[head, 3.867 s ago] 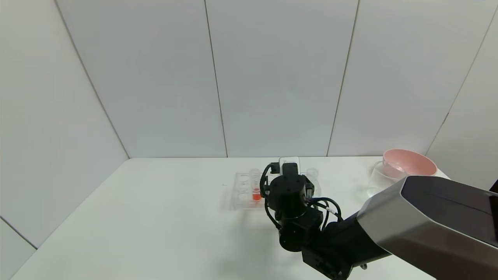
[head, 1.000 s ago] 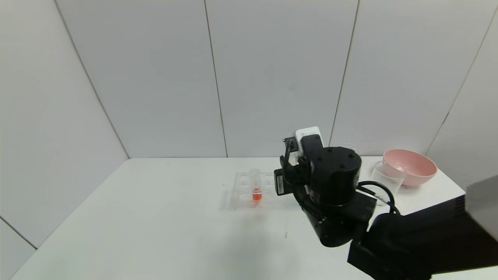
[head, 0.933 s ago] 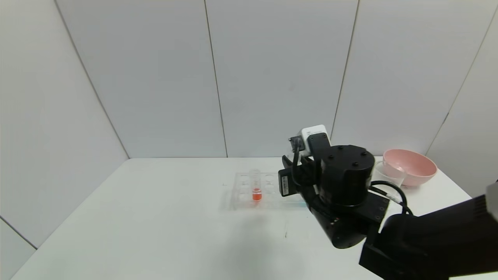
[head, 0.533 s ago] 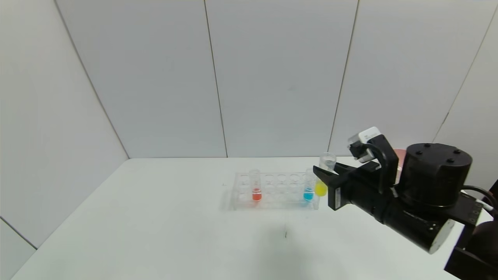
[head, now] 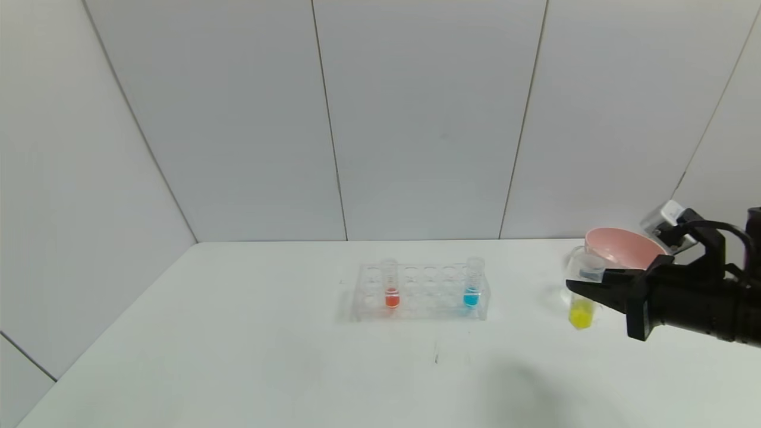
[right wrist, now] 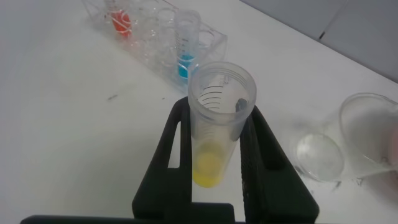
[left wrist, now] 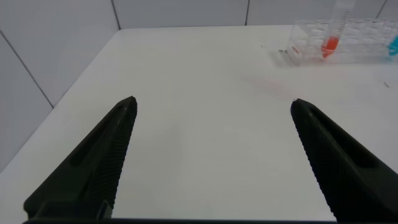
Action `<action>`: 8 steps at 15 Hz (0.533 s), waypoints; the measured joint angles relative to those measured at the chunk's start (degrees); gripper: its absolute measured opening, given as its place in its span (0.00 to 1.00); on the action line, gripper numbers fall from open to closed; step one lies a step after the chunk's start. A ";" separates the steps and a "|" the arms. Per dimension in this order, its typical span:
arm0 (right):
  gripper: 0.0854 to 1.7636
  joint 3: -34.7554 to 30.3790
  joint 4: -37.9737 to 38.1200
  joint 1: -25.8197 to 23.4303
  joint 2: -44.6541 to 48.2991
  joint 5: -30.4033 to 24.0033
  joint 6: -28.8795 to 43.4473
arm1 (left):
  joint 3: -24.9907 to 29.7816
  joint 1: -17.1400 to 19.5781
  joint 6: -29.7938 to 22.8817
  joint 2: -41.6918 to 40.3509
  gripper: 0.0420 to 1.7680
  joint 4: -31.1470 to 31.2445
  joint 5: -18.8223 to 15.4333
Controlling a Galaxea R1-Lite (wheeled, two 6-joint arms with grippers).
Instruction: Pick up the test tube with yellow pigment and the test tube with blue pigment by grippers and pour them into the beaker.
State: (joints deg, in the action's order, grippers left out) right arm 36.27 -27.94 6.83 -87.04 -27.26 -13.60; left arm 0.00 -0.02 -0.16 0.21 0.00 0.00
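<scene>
Where white table ends, grey panelled walls.

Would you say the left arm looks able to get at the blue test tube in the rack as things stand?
Probably yes. The left gripper is open over bare table, and the test tube with blue pigment stands upright at the rack end, nothing between them; the right gripper is off by the beaker.

On the table the rack stood mid-way, a tube in its left end and another tube in its right; the beaker and bowl sat far right
</scene>
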 joint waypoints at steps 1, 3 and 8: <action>0.25 2.67 4.60 -3.61 0.30 -3.32 -2.45 | 0.00 0.02 0.00 0.00 1.00 0.00 0.00; 0.25 8.98 12.78 -9.00 -0.30 -6.70 -7.88 | 0.00 0.00 0.00 0.00 1.00 0.00 0.00; 0.25 24.20 30.67 -16.41 -5.29 -7.83 -20.44 | 0.00 0.00 0.02 0.00 1.00 0.00 0.00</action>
State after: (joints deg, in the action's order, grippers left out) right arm 60.47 2.73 -9.58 -92.33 -35.08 -34.05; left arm 0.00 -0.02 -0.13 0.21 0.00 0.00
